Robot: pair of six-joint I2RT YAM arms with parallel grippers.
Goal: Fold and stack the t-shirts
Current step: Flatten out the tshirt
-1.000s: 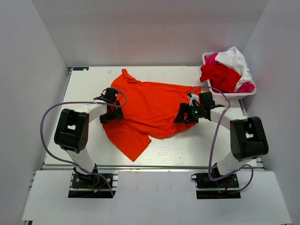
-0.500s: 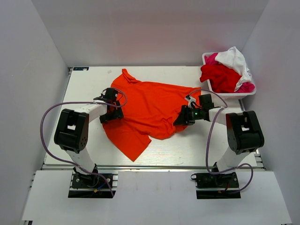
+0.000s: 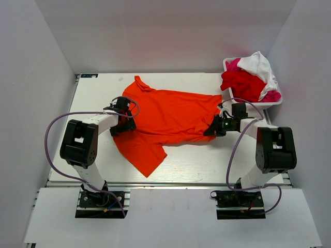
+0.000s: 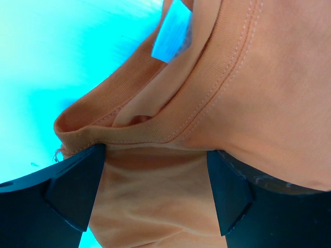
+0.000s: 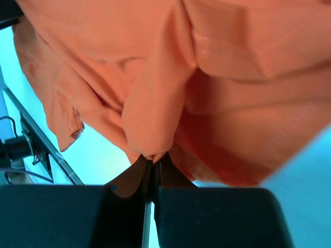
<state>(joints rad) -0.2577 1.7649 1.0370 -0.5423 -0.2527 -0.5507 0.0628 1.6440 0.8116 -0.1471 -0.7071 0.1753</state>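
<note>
white table point(image 3: 181, 165) mid-frame holds the orange shirt point(image 3: 165, 116) spread but unfolded, right gripper point(image 5: 153, 160) pinched on its edge, left gripper point(image 4: 155, 196) agape at the collar point(image 4: 207, 103); i judge folding barely begun, other shirts point(image 3: 245, 82) upper right.

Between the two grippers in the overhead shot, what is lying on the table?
Only the orange t-shirt: it spreads across the whole stretch from the left gripper to the right gripper, as the top external view shows.
</note>
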